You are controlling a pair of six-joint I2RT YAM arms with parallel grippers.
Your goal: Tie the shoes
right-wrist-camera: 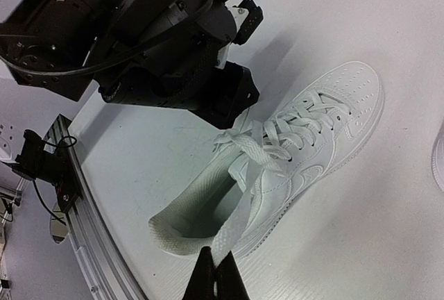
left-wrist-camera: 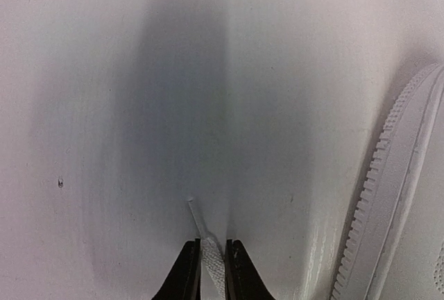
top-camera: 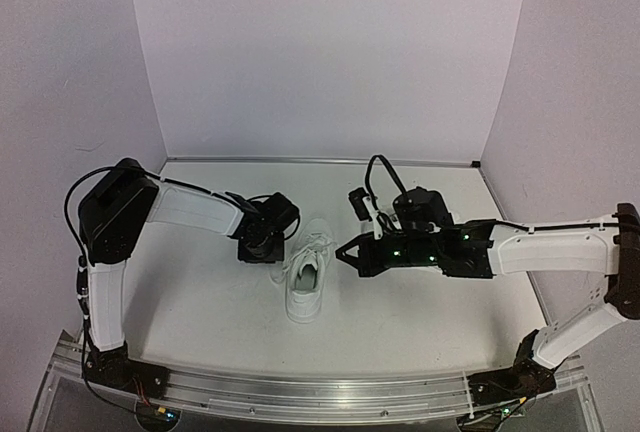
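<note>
One white sneaker point(top-camera: 306, 277) lies mid-table, toe pointing away from the arm bases; it also shows in the right wrist view point(right-wrist-camera: 291, 168). A sliver of a second white sole point(right-wrist-camera: 438, 164) sits at the right edge of that view. My left gripper point(top-camera: 277, 270) is just left of the shoe, shut on one white lace point(left-wrist-camera: 211, 265) whose tip rests on the table; the sneaker's sole point(left-wrist-camera: 392, 196) shows at the right. My right gripper point(top-camera: 343, 253) is just right of the shoe, shut on the other lace point(right-wrist-camera: 239, 227), which runs taut up to the eyelets.
The white table point(top-camera: 200, 312) is enclosed by pale walls at the back and sides. A metal rail point(top-camera: 300, 392) runs along the near edge. The left arm's black wrist point(right-wrist-camera: 159, 43) hangs close above the shoe's far side.
</note>
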